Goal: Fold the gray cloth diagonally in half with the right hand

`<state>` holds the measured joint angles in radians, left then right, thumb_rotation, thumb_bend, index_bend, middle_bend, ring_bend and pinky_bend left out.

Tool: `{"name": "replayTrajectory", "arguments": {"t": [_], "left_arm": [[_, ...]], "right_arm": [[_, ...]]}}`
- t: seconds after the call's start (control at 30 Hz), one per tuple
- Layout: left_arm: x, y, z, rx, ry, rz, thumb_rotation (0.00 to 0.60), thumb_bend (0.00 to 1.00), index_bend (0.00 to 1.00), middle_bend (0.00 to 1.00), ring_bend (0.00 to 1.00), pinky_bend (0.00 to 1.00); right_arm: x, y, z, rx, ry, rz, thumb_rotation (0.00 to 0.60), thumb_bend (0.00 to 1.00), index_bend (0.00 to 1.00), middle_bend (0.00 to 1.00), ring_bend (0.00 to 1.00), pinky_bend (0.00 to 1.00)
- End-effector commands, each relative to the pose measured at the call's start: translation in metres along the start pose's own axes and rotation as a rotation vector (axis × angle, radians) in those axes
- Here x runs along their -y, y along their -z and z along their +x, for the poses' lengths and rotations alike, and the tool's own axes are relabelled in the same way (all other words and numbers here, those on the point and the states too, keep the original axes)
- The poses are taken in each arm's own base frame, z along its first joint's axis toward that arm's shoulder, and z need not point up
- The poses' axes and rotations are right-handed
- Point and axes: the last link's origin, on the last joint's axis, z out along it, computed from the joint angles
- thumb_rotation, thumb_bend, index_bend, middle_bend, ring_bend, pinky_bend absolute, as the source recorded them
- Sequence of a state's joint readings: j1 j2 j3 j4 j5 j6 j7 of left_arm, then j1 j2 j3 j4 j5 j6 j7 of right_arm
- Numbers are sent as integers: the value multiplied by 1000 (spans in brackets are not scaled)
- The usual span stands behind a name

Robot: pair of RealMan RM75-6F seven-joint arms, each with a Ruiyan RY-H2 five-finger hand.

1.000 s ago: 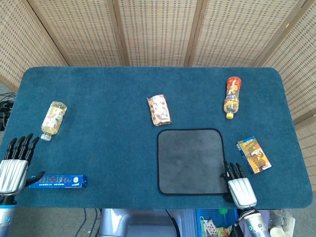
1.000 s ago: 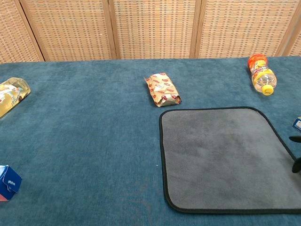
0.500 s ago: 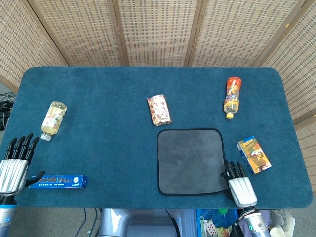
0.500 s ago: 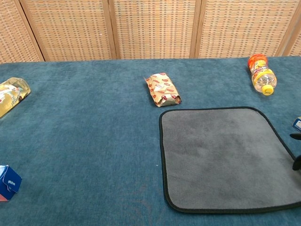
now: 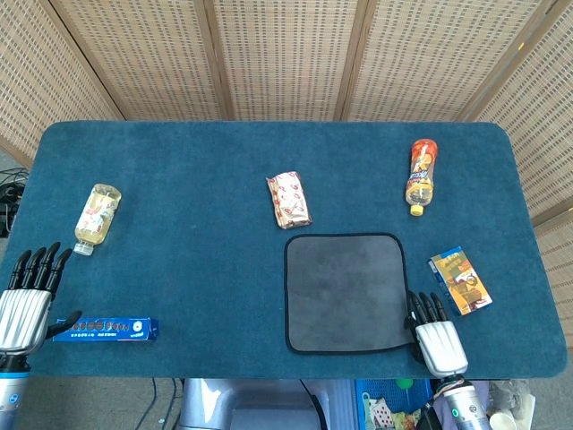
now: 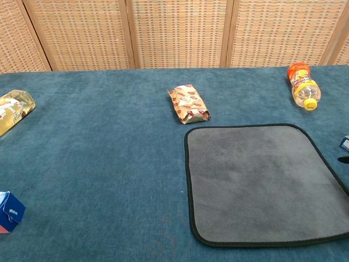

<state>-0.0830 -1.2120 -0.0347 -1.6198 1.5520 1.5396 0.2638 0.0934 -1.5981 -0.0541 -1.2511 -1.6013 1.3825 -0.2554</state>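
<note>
The gray cloth with a black border lies flat on the blue table, right of centre; the chest view shows the cloth too. My right hand sits at the cloth's near right corner, fingers stretched out and apart, their tips at the cloth's right edge. It holds nothing that I can see. In the chest view only a dark fingertip shows at the right border. At the table's near left edge, my left hand rests with its fingers spread and nothing in it.
A snack packet lies just beyond the cloth. An orange bottle lies at the back right, and a small carton is right of the cloth. A clear bottle and a blue box are on the left.
My right hand has closed slightly, and the cloth's near right corner has drawn in a little. The left hand has not moved.
</note>
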Motion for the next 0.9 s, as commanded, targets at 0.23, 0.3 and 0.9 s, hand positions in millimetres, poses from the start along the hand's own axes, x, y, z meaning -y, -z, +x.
{"name": "replayTrajectory", "arguments": {"t": [0.23, 0.3, 0.9], "left_arm": [[0, 0, 0, 0, 0, -1, 600, 164, 0, 0, 0, 0], [0, 0, 0, 0, 0, -1, 600, 164, 0, 0, 0, 0], [-1, -1, 0, -1, 0, -2, 600, 164, 0, 0, 0, 0]], "right_arm": [[0, -1, -1, -10, -1, -1, 600, 492, 572, 161, 0, 0], [0, -1, -1, -13, -3, -1, 600, 492, 610, 181, 0, 0], [-1, -13, 11, -73, -27, -4, 600, 492, 664, 198, 0, 0]]}}
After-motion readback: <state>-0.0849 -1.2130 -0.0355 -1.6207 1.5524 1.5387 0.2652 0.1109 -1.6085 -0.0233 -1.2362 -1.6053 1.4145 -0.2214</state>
